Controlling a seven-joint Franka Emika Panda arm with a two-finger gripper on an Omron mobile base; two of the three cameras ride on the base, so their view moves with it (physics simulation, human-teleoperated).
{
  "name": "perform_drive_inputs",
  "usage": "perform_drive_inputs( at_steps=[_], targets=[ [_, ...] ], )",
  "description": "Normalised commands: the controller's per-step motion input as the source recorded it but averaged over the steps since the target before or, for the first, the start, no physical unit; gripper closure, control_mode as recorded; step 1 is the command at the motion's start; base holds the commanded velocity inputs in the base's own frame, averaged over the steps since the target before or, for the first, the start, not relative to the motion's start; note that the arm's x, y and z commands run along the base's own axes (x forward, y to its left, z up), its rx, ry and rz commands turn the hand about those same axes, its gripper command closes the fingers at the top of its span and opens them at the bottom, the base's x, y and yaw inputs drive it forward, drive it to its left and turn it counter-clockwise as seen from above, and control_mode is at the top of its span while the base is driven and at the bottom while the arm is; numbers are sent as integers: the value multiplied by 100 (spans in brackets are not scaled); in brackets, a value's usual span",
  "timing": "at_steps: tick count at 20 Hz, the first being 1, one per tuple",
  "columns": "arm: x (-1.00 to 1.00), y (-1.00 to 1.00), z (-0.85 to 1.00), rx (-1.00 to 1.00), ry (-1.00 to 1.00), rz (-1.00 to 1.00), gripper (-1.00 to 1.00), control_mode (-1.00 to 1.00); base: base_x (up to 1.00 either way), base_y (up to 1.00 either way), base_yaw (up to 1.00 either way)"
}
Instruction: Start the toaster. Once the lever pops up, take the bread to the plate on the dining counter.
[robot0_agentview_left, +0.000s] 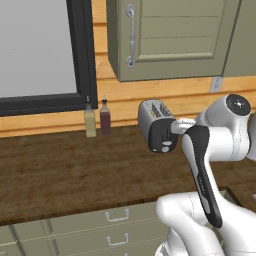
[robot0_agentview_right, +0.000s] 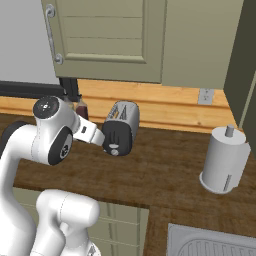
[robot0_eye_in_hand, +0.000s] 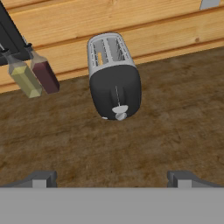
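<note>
1. Hand (robot0_eye_in_hand: 111, 181) released, fingers spread wide, hovering short of the toaster (robot0_eye_in_hand: 113, 76), which sits near the bench's (robot0_eye_in_hand: 175, 131) back edge by the wall.
2. Risk, I'd say: coming in off-line, it misses the small lever (robot0_eye_in_hand: 119, 109) or shoves the toaster backward.
3. Count: one toaster, two bottles (robot0_eye_in_hand: 33, 74) near the back edge, one paper-towel roll (robot0_agentview_right: 225, 159).

The toaster (robot0_eye_in_hand: 114, 78) stands on the wooden counter (robot0_eye_in_hand: 175, 131), near the wall behind it. Two bottles (robot0_eye_in_hand: 33, 72) stand side by side at its nine o'clock, against the wall. A paper towel holder (robot0_agentview_right: 223, 160) stands well apart at its three o'clock.
</note>
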Motion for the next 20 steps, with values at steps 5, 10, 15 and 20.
perform_drive_inputs(
  at_steps=[5,10,15,20],
  targets=[
    [0,0,0,0,0,0,-100,-100,0,0,0],
    [0,0,0,0,0,0,-100,-100,0,0,0],
    [0,0,0,0,0,0,-100,-100,0,0,0],
    [0,0,0,0,0,0,-100,-100,0,0,0]
  ],
)
